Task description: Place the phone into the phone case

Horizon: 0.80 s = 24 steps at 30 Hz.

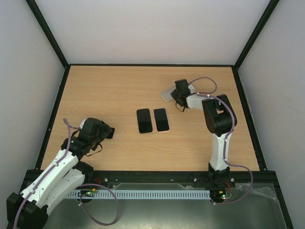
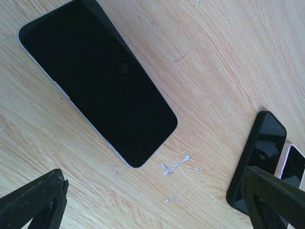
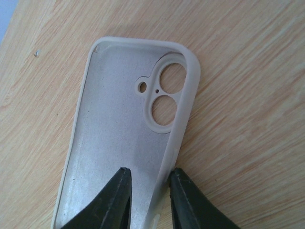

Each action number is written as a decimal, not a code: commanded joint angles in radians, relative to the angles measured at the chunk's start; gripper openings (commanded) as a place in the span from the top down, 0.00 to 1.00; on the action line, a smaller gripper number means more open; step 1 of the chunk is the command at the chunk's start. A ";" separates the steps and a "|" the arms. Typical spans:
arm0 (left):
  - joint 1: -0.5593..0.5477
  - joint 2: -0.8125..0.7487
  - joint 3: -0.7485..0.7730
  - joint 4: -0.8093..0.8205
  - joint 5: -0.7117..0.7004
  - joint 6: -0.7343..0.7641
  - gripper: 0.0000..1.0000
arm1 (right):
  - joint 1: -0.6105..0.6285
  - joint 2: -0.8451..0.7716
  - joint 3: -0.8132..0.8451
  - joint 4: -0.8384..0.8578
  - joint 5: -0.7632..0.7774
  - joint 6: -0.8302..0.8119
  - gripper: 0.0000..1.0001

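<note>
Translucent silicone phone case (image 3: 109,143), likely floppy: right claw (image 3: 150,176) closes on its side wall, lower frame. Left claw (image 2: 152,191) wide over glossy black phone (image 2: 95,81), slippery; take long edges.

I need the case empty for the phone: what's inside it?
Only one finger of the right gripper, closing on the side wall. Otherwise the phone case is bare; table shows through its camera holes. Its near end is cropped.

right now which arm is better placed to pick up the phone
Left. The left gripper is open and hangs close above a phone lying flat, screen up. The right gripper is occupied, closing on the side wall of the phone case.
</note>
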State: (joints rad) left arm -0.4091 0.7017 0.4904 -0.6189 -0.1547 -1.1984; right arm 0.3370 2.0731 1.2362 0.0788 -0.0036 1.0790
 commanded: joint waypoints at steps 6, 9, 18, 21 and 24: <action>0.007 -0.001 -0.002 -0.076 -0.026 -0.057 0.01 | -0.004 -0.043 -0.116 -0.041 0.067 -0.054 0.98; 0.007 0.004 -0.005 -0.086 -0.023 -0.075 0.01 | -0.004 -0.122 -0.180 0.013 0.081 -0.100 0.98; 0.007 0.010 0.014 -0.117 -0.075 -0.113 0.03 | -0.003 -0.429 -0.390 0.026 0.027 -0.176 0.98; 0.007 0.026 0.043 -0.126 -0.113 -0.119 0.03 | 0.000 -0.551 -0.465 -0.003 -0.019 -0.191 0.98; 0.006 0.048 0.064 -0.109 -0.139 -0.086 0.03 | 0.022 -0.660 -0.542 -0.023 -0.060 -0.212 0.98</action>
State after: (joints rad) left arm -0.4088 0.7280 0.5060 -0.7151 -0.2283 -1.3014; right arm 0.3393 1.5208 0.7750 0.1013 -0.0174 0.9142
